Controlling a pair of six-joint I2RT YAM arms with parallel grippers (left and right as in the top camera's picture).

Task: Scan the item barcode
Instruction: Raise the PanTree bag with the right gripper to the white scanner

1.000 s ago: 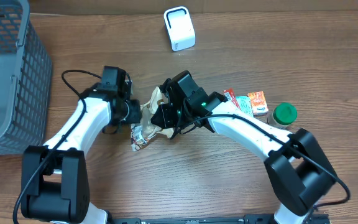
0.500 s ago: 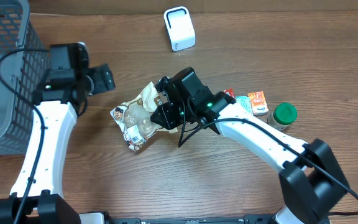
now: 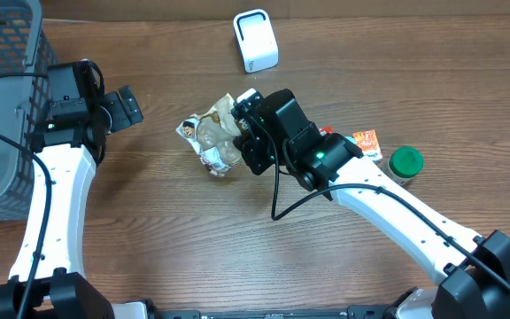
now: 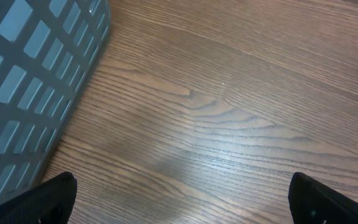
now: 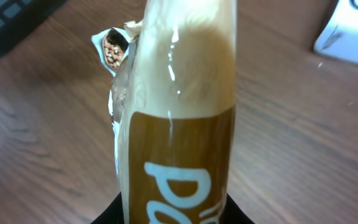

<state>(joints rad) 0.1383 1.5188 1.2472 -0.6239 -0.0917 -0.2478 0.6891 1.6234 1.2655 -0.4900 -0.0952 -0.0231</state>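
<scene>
Snack bag [image 3: 209, 142] is sitting in the grip of the right gripper [image 3: 240, 147], near the middle of the table [image 3: 193, 239] and a little in front of the white scanner [image 3: 255, 40], which is standing at the far edge. The right jaws are pinching in narrowly on the bag's right side, and its crumpled free end is pointing toward the left arm. In the right wrist view the bag [image 5: 173, 124] is filling the middle of the frame, standing upright between the dark fingers at the bottom edge, with a brown panel and pale lettering facing the camera. The print is blurred, so a barcode may be there but is not readable. A corner of the scanner [image 5: 353, 28] is showing at the upper right of that view.

The left gripper [image 3: 127, 106] is hovering well apart from the bag, just beside the grey basket [image 3: 7, 115], with its jaws spread wide and holding nothing. In the left wrist view its fingertips [image 4: 48, 199] are peeking in at the two bottom corners above bare wood, with the basket [image 4: 23, 81] wall at left.

Behind the right arm, a small orange carton [image 3: 367, 144] and a green-lidded jar [image 3: 405, 162] are lying close together.
</scene>
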